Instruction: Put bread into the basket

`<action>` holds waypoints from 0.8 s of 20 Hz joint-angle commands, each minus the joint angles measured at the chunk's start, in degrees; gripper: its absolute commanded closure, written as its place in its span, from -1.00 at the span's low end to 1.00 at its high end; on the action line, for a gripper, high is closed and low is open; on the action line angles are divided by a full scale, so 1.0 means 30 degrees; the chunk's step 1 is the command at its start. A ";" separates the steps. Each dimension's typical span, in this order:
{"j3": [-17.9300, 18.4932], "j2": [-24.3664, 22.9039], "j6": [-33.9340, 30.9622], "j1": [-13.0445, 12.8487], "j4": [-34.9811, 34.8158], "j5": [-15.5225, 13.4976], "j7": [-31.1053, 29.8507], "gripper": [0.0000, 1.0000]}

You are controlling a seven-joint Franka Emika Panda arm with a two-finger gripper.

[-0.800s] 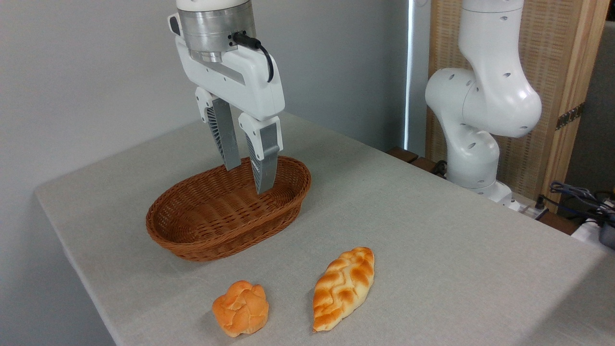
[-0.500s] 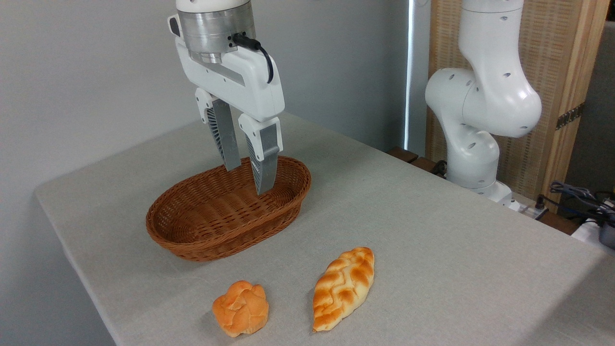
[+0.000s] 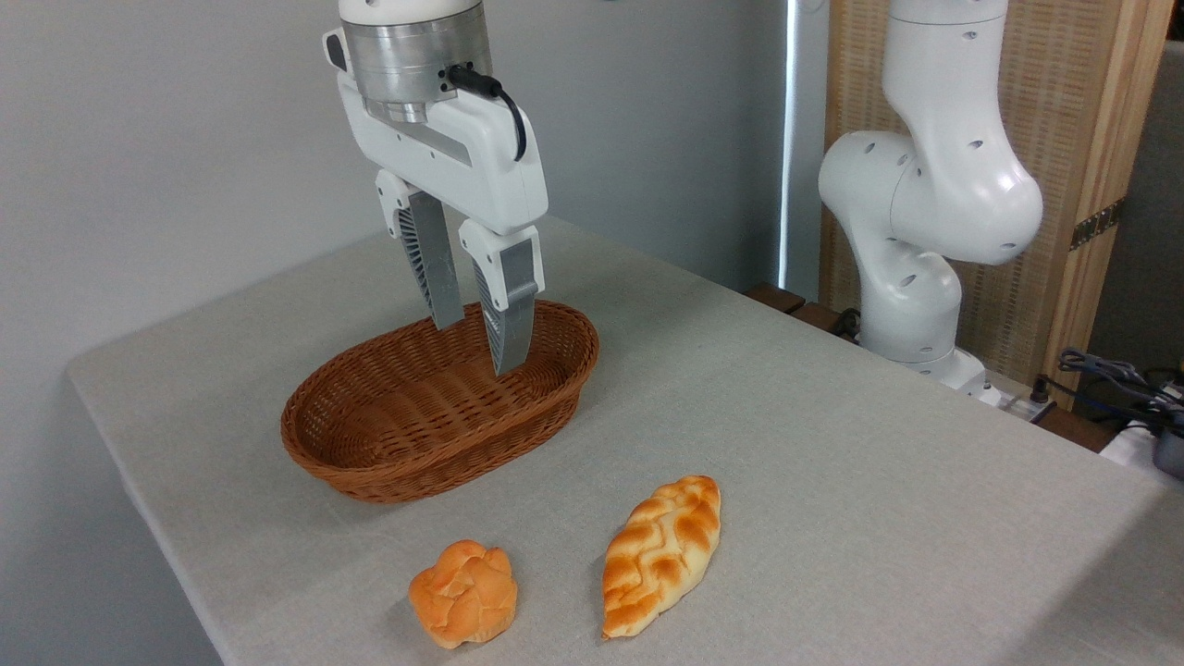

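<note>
The bread (image 3: pixel 660 553), a braided pale-yellow loaf with golden-brown ridges, lies on the grey table near the front edge. The oval reddish-brown wicker basket (image 3: pixel 370 462) stands behind it to the left and holds nothing. My gripper (image 3: pixel 478 347) hangs over the basket's far right end, pointing down, open with nothing between its fingers. Its fingertips are well above the basket's rim. The bread is well in front of and to the right of the gripper.
A small round orange knotted bun (image 3: pixel 463 593) lies left of the loaf. The white arm base (image 3: pixel 916 231) rises at the back right, with cables (image 3: pixel 1119 379) beside it. The table's left edge (image 3: pixel 139 499) drops off just left of the basket.
</note>
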 commanded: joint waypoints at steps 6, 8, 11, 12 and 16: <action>0.0246 0.0009 -0.0447 -0.0177 0.0121 -0.0085 0.0044 -1.00; 0.0246 0.0009 -0.0447 -0.0177 0.0063 -0.0055 0.0044 -1.00; 0.0187 -0.0078 -0.0418 -0.0177 -0.0201 -0.0055 0.0073 -1.00; 0.0216 -0.0166 -0.0418 -0.0177 -0.0230 -0.0055 0.0102 -1.00; 0.0362 -0.1802 0.0662 -0.0090 -0.2188 0.0120 0.0453 -1.00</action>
